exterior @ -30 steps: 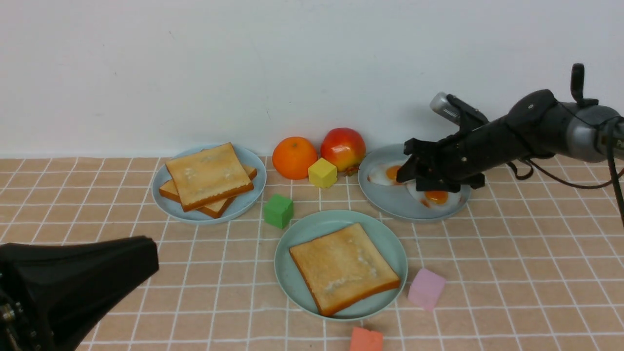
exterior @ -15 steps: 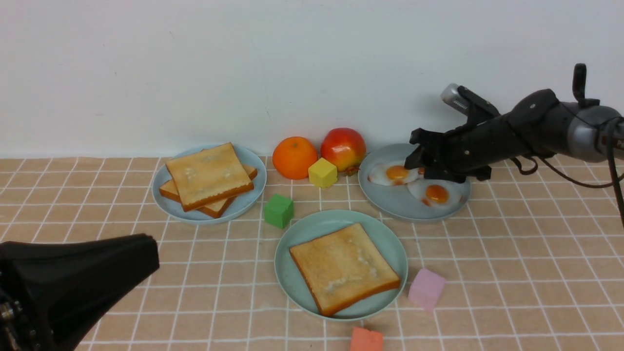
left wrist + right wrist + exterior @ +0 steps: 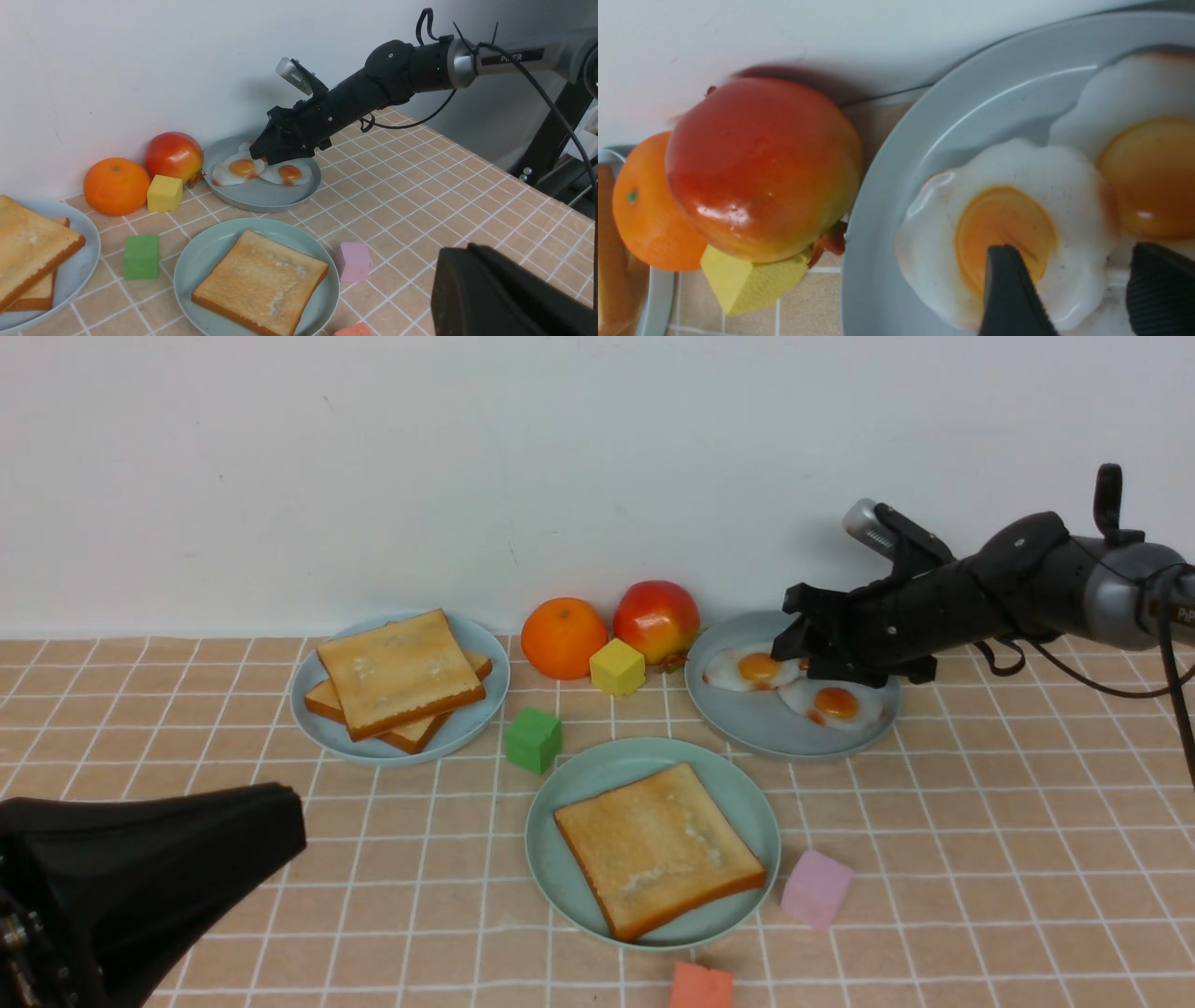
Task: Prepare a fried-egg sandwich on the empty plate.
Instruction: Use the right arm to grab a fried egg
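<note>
Fried egg [image 3: 754, 669] flat on grey plate [image 3: 747, 733], back right, near mint plate [image 3: 579, 784] holding toast slice [image 3: 658, 849]. We see right gripper [image 3: 1080, 298] above it, jaws spread, one over yolk, one past rim. Right arm far nearer. Left gripper [image 3: 233, 849] clenched, empty.

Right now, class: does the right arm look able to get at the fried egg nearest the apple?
Probably yes. The right pincer hangs open just above that fried egg, which lies uncovered on the grey-blue plate; nothing stands between them, though neighbouring eggs lie close.
</note>
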`<act>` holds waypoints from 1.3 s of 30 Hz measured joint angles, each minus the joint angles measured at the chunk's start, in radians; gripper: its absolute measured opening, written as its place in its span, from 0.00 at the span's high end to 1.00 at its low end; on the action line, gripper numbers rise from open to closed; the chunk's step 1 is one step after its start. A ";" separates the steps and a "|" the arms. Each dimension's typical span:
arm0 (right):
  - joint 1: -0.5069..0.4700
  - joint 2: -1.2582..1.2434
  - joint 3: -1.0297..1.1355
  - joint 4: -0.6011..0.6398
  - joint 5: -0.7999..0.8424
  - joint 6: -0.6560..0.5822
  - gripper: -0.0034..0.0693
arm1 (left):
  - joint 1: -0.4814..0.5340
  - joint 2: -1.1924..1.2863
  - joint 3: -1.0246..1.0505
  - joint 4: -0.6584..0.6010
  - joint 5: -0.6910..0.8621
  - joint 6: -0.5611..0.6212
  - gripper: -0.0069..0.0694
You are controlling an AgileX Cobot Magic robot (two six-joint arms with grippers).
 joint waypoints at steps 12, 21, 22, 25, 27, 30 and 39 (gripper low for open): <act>0.000 0.006 0.000 0.036 -0.003 -0.042 0.45 | 0.000 0.000 0.001 0.000 0.000 0.000 0.93; 0.000 0.007 -0.009 0.063 0.011 -0.061 0.45 | 0.000 0.000 0.001 0.000 0.000 0.000 0.93; 0.000 0.007 -0.010 0.063 0.019 -0.061 0.45 | 0.000 0.000 0.001 0.000 -0.001 0.000 0.93; 0.000 0.008 -0.011 0.063 0.027 -0.061 0.45 | 0.000 0.000 0.001 0.000 -0.002 0.000 0.93; 0.000 0.008 -0.011 0.063 0.027 -0.061 0.45 | 0.000 0.000 0.001 0.000 -0.002 0.000 0.93; 0.001 0.010 -0.011 0.063 0.026 -0.061 0.45 | 0.000 0.000 0.001 0.000 -0.002 0.000 0.93; 0.014 0.029 -0.019 0.060 -0.002 -0.060 0.50 | 0.000 0.000 0.001 0.000 -0.002 0.000 0.92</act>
